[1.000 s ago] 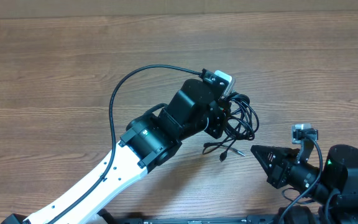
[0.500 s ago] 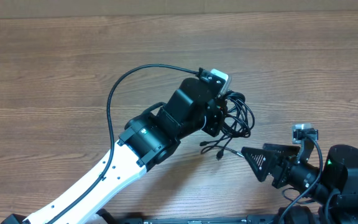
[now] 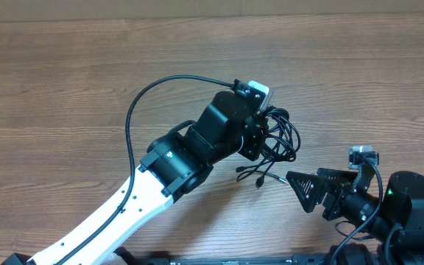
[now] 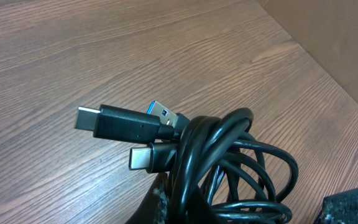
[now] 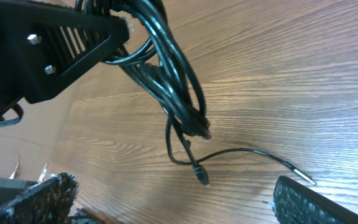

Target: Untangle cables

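Overhead first: the white-and-black left arm [image 3: 175,165] reaches over the brown wood-grain worktop [image 3: 65,88]. The left jaws are clenched on a looped bundle of thin black cords [image 3: 285,136], sitting right of the worktop's middle. A couple of thin loose strands [image 3: 260,175] trail out below it. The right jaws sit just beside those strands, spread wide, holding nothing.

Left wrist view: the bundle up close, a fat coil with plug ends poking out. There's a black USB-C plug [image 4: 114,122], a blue-tipped flat plug [image 4: 166,112] and a second small plug [image 4: 146,157]. Can't really make out the jaws themselves here.

Right wrist view: the bundle hangs from the left jaws and looks lifted a bit. One skinny strand curls in the air above the wood to a tiny plug tip [image 5: 201,177]. The right arm's textured pads [image 5: 36,199] sit in the bottom corners, well apart.

My read: this is the pull-apart step, with one arm anchoring while the other lines up on a strand. Next, the right jaws need to slide onto that loose strand near its plug, close, then draw away slowly so the loop slips free instead of tightening.
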Robot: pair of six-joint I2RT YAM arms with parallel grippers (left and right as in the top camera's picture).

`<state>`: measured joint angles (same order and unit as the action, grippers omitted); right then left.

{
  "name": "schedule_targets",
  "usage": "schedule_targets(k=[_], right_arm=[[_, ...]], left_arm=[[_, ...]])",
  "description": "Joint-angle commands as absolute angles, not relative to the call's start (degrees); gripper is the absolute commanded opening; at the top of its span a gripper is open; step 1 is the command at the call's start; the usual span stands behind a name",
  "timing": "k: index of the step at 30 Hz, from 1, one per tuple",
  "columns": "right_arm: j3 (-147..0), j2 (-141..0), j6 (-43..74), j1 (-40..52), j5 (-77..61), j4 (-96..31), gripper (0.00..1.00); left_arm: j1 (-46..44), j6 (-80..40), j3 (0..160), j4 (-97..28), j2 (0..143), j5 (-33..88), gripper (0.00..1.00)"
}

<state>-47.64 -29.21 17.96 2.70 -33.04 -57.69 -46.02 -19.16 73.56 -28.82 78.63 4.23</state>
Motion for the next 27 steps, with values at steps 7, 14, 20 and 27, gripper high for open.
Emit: schedule_targets(k=[7, 14, 20, 27], right_arm=[[-49.08, -29.12, 17.43, 2.55, -25.45, -54.61, 1.00], [-49.08, -29.12, 12.82, 2.55, -19.00, -51.96, 1.00], [-48.64, -29.36, 12.78, 2.55, -13.47, -52.12, 1.00], [-47.57, -33.21, 11.97, 2.55, -7.99, -52.12, 0.95]], left_arm=[[-45.78, -16.21, 75.18, -28.42, 77.12, 12.23, 0.04], [-45.78, -16.27, 75.18, -27.81, 77.12, 15.38, 0.04], [-45.78, -16.23, 75.18, -25.85, 77.12, 20.01, 0.04], [-45.78, -13.13, 75.18, -23.11, 77.12, 27.86, 0.04]])
